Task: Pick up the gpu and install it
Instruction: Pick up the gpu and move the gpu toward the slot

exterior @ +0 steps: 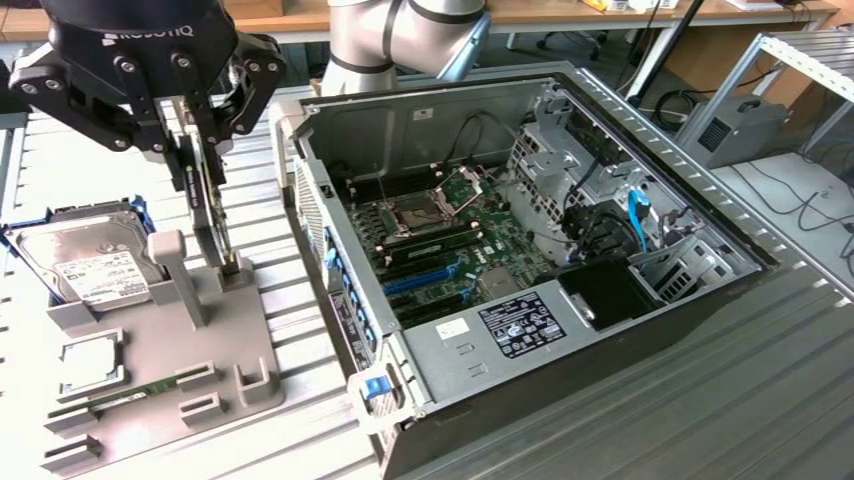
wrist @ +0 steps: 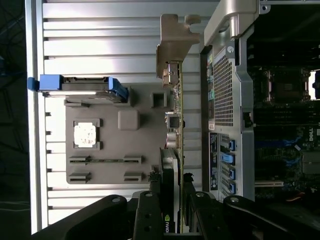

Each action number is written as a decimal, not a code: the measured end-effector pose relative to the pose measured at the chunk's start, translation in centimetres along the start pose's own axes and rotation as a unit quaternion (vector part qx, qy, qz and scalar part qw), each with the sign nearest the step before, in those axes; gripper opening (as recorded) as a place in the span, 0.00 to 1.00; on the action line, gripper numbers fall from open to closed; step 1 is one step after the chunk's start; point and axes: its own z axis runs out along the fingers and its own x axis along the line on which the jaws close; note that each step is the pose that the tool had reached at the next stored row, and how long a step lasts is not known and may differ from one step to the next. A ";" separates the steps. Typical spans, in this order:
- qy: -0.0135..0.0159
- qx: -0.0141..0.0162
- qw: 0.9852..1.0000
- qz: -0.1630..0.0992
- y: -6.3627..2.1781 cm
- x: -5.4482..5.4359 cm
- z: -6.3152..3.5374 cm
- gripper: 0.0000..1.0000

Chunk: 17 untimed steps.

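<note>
Exterior view: gripper [exterior: 200,150] high at the exterior view's left, jaws closed on the upper edge of the gpu [exterior: 210,215], card hanging on edge with its lower end right at the grey holder [exterior: 174,340]; cannot tell whether touching it or just clear. Beside the card, the holder's upright post; just beyond, towards the exterior view's left, the hard drive [exterior: 87,265]. Well apart, towards the exterior view's right, the open computer case [exterior: 400,330] with its blue slots [exterior: 427,275]. Likely to snag on the post or drag the holder along if swung sideways before clearing it. Thin hold on a long flat card, so prone to pivoting between the pads under any knock. Wrist view: gripper [wrist: 172,215] clamped on the dark end of the gpu [wrist: 172,160], card seen edge-on and running out to its end bracket [wrist: 172,45], close alongside the perforated back wall of the case [wrist: 222,90]. Holder [wrist: 130,165] and blue-framed hard drive [wrist: 75,82] on the card's other side. Risk of catching the bracket on that wall's rim on the way over, and of bending contacts or jamming if brought to a slot tilted.
</note>
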 end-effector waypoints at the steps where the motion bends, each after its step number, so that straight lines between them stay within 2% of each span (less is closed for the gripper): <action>1: 0.000 0.000 1.000 0.000 0.01 -0.2 0.00 0.27; 10: 0.000 0.000 1.000 0.000 0.11 -1.6 0.04 0.27; 17: 0.000 0.000 1.000 0.000 0.26 -3.1 0.09 0.27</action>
